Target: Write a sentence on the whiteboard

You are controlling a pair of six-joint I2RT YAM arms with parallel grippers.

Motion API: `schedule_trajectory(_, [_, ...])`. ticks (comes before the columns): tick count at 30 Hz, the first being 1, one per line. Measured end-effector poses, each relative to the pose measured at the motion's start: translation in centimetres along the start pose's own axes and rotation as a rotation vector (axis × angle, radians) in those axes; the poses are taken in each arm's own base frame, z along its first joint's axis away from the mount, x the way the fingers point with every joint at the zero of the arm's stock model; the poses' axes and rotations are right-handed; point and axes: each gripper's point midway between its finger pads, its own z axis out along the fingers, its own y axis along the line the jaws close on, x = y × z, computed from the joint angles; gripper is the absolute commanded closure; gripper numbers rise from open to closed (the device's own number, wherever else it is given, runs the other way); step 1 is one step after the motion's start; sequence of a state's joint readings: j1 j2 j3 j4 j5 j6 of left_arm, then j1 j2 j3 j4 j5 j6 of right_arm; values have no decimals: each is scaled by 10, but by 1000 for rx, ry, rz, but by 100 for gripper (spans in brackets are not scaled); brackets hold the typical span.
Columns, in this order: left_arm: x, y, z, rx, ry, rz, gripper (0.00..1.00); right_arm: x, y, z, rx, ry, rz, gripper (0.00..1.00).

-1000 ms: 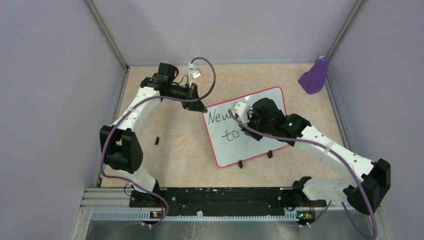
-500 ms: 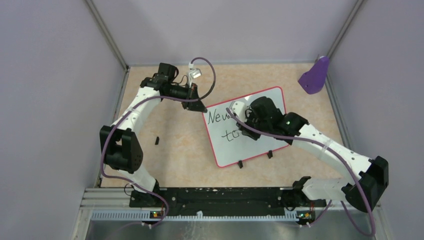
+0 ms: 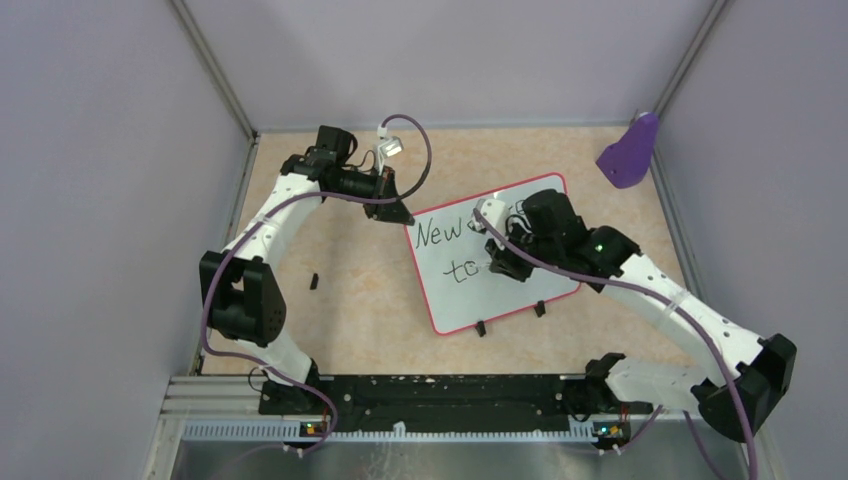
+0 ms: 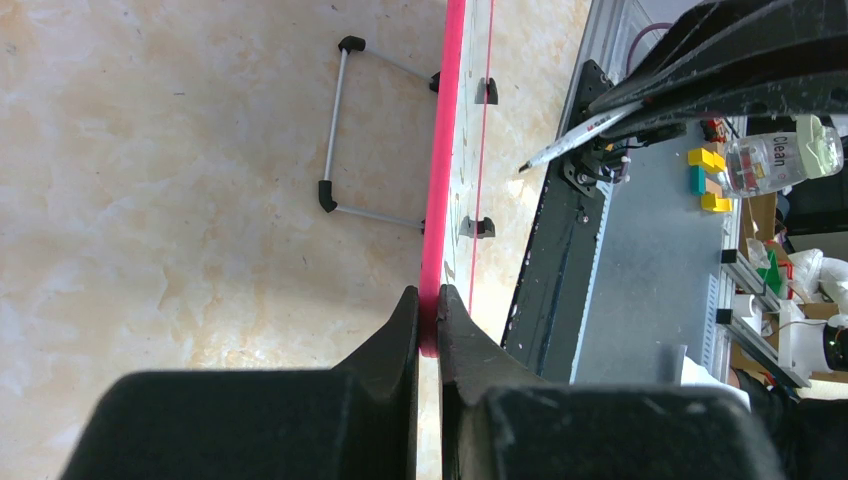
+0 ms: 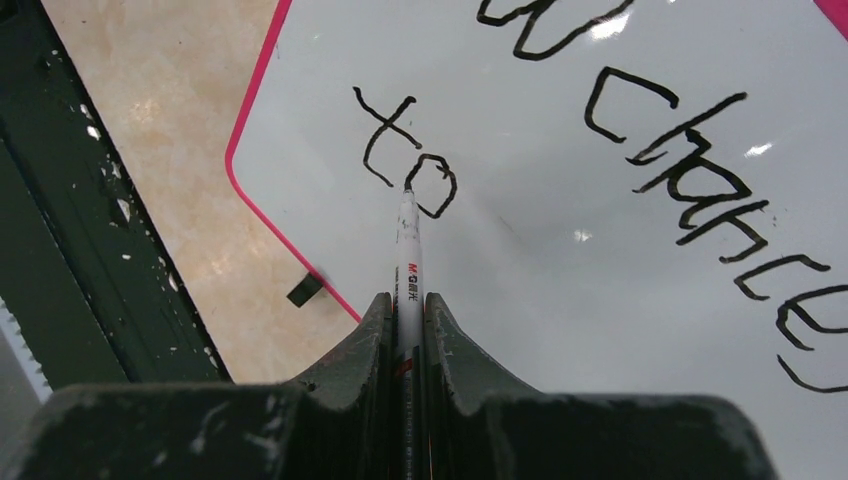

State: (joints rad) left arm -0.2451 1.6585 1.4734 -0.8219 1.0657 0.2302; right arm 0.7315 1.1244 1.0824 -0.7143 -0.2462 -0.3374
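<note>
The whiteboard (image 3: 455, 305) lies tilted on the table, white with a red-pink rim (image 4: 445, 150). The sentence (image 5: 405, 150) on it reads "New chances" above and "to" below; in the top view only "New" (image 3: 437, 233) and "to" show beside my right arm. My right gripper (image 5: 408, 305) is shut on a white marker (image 5: 408, 240), and the marker's tip is lifted off the board near the "o" of "to". My right gripper (image 3: 500, 262) hovers over the board's middle. My left gripper (image 4: 428, 300) is shut on the board's rim at its far left corner (image 3: 402, 213).
A purple object (image 3: 630, 150) leans in the back right corner. A small black piece (image 3: 314, 281) lies left of the board. Two black clip feet (image 3: 481, 328) sit on the board's near edge. A wire stand (image 4: 335, 130) lies beside the rim. Walls close in on three sides.
My right arm has shifted slightly right over the board, uncovering more of "New" and "to". The left arm and the board have not moved.
</note>
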Motion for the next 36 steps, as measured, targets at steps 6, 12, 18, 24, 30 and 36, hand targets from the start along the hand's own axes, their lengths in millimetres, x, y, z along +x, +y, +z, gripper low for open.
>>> schedule_trajectory(6, [0, 0, 0, 0, 0, 0, 100, 7, -12, -16, 28, -10, 47, 100])
schedule_trajectory(12, [0, 0, 0, 0, 0, 0, 100, 18, -22, -24, 75, -10, 79, 100])
schedule_trajectory(18, [0, 0, 0, 0, 0, 0, 100, 25, -26, -23, 99, 8, 86, 100])
schedule_trajectory(24, [0, 0, 0, 0, 0, 0, 100, 31, -33, -19, 126, 42, 90, 100])
schedule_trajectory(30, [0, 0, 0, 0, 0, 0, 100, 37, -40, -19, 163, 74, 88, 100])
schedule_trajectory(36, [0, 0, 0, 1, 0, 0, 100, 43, -49, -20, 217, 102, 91, 100])
